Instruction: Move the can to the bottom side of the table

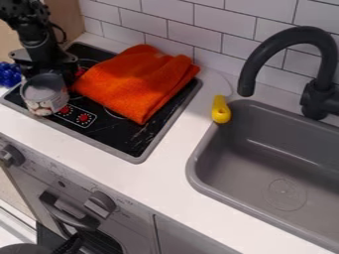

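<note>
From where I sit, the arm comes in at the upper left, and the end effector (61,65) is over the left part of the black stove (118,133), right behind the can (45,95). I can't tell whether it is released, clenched or grasping the can — the can hides too much of it from me. The can is at the stove's left corner, its round top turned up and its printed side toward me; I can't make out whether it touches the surface under it. Just right of the can I see red markings on the stove.

An orange cloth (136,82) lies folded in a loose heap across the back and middle of the stove, over part of its right edge. A small red thing (81,72) shows between the cloth and the end effector, and a bumpy blue thing (9,74) sits at my left edge of view.

The stove is set in a white worktop (162,176). To its right is the grey sink (265,163), with a yellow thing (220,110) at its back left corner. The black faucet (291,37) arches at the upper right — behind it all runs a white tiled wall (192,25).
</note>
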Available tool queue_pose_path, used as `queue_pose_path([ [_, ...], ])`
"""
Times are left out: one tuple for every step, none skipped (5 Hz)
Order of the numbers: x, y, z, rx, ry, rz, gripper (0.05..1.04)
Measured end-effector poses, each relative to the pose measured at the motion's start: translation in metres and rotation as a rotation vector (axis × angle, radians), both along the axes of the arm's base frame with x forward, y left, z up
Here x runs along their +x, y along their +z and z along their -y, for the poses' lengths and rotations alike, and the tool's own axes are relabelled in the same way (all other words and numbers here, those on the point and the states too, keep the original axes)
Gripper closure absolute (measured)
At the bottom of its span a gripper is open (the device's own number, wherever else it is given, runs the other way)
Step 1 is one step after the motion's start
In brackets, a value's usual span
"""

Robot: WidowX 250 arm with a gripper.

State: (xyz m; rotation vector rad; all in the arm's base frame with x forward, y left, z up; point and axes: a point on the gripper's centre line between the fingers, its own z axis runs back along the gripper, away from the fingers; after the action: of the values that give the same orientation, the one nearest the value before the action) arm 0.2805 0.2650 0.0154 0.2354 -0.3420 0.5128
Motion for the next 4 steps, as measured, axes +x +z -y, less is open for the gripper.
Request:
queue_pose_path([
  [-0.007,0.0,-0.007,0.018,0.005,-0.001,0.087],
  [-0.019,0.001,-0.008,0.014,-0.011,-0.009,0.087],
  [-0.023,0.0,-0.008,-0.005,-0.014,-0.019,0.087],
  [-0.011,0.016,-0.018,0.012,0.019,0.002,0.087],
])
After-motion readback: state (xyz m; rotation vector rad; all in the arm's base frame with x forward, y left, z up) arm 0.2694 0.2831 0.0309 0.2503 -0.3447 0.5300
